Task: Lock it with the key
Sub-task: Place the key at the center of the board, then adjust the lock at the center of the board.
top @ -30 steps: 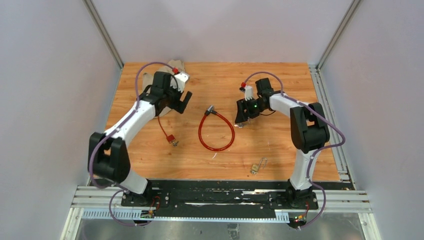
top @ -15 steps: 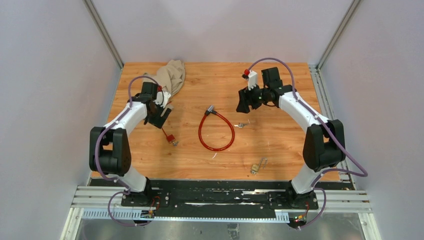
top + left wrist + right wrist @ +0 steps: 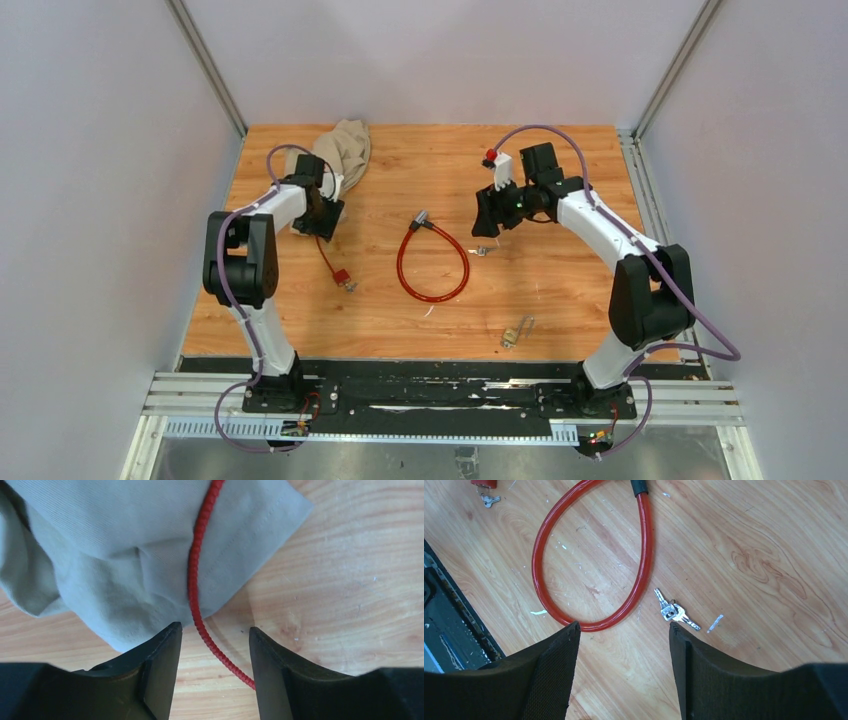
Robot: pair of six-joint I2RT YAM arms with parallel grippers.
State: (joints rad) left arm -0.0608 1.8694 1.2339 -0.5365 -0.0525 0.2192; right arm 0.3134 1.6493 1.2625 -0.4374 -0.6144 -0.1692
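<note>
The key (image 3: 672, 612) is a small silver bunch lying flat on the wood, just right of the big red cable loop (image 3: 574, 555). In the top view the key (image 3: 481, 250) sits just ahead of my right gripper (image 3: 487, 222). That gripper (image 3: 623, 625) hangs open above the table with nothing between its fingers; the key is just beyond the right fingertip. My left gripper (image 3: 215, 630) is open low over the table, and a thin red cord (image 3: 195, 570) runs loosely between its jaws. It stands by the beige cloth (image 3: 343, 147).
The thin cord runs over the cloth's corner (image 3: 125, 540) and ends at a red tag (image 3: 341, 276) with a tiny key beside it. A small brass padlock (image 3: 512, 335) lies near the front edge. Grey walls enclose the table on three sides.
The left arm has pulled back to the left, down beside the cloth, and its jaws have narrowed. The right gripper lifted away from the key, then came partly back toward it.
</note>
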